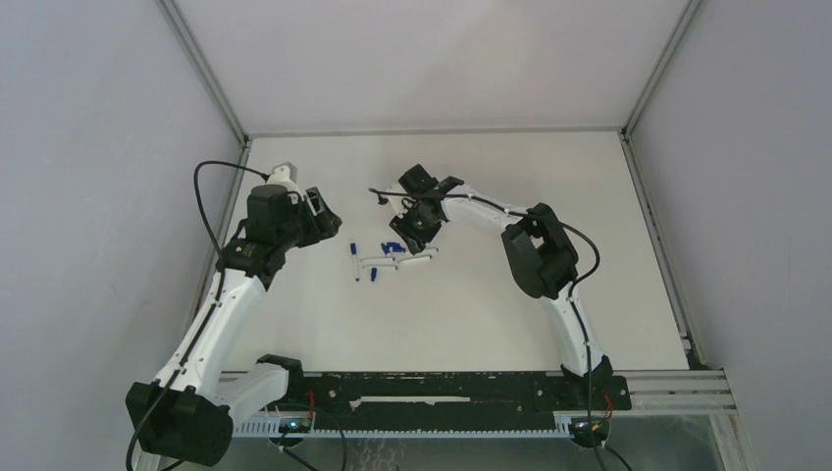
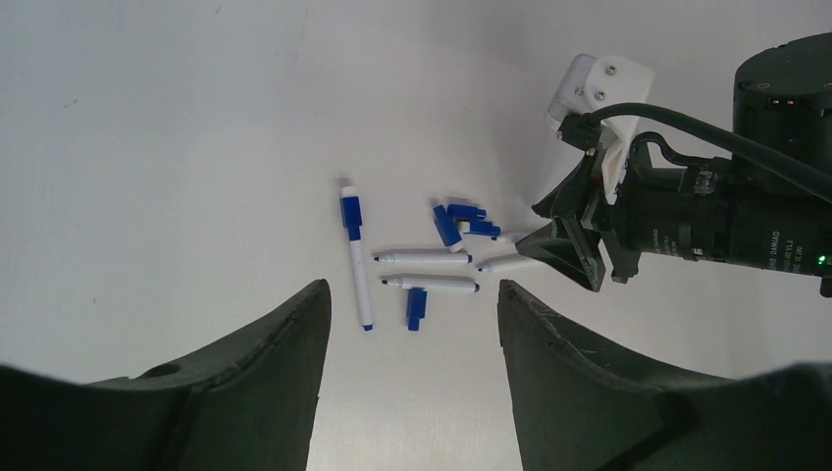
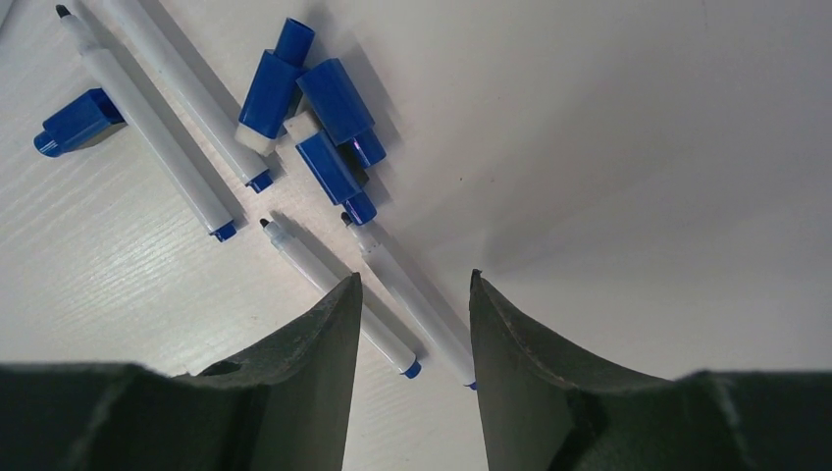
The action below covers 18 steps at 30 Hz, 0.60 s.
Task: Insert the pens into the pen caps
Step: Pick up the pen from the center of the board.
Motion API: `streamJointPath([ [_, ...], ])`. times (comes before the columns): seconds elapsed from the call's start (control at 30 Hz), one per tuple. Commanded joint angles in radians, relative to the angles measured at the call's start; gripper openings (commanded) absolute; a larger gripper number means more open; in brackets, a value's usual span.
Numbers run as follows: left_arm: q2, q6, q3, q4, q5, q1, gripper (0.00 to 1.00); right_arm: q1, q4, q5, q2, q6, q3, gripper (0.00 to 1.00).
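The right gripper (image 3: 414, 280) hung low over the table (image 3: 638, 147) with its fingers (image 3: 294, 383) apart and nothing held between them. Directly under the gap lay the tail ends of two bare pens. One pen (image 3: 388, 270) ran slantwise from beside the right fingertip up and away to the left, its dark tip pointing at the caps (image 3: 338, 98). A second pen (image 3: 309, 269) lay just beside it, nearly parallel, with its blue end close to the left fingertip.

Both long axes therefore crossed the fingers' closing line at a slant rather than squarely. As I judged it, a straight squeeze risked catching both barrels at once or rolling one aside. A small turn of the wrist, or a shift toward one pen, looked needed first.

The caps sat in a tight cluster just beyond those two tips, three of them touching or nearly so. Farther left lay two more bare pens (image 3: 147, 126) with a lone cap (image 3: 78, 123) beside them.

The left gripper (image 2: 407, 289) stood well apart on the other side of the pile, its fingers likewise spread and empty, facing across at it. Nearest to it lay what looked like a capped pen (image 2: 358, 275), set off from the rest. The right arm was plainly the nearer one to the loose pens.
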Motion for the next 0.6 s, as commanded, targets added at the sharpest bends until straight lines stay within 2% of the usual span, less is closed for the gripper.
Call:
streamJointPath([
  [0.0, -0.006, -0.012, -0.022, 0.049, 0.029, 0.013, 0.67, 0.004, 0.008, 0.008, 0.011, -0.011, 0.049, 0.52],
  [0.3, -0.003, -0.014, -0.022, 0.051, 0.037, 0.017, 0.68, 0.006, -0.012, 0.005, 0.027, -0.025, 0.047, 0.5],
  [0.57, 0.005, -0.019, -0.024, 0.054, 0.052, 0.026, 0.68, 0.001, -0.029, 0.016, 0.027, -0.046, 0.025, 0.43],
])
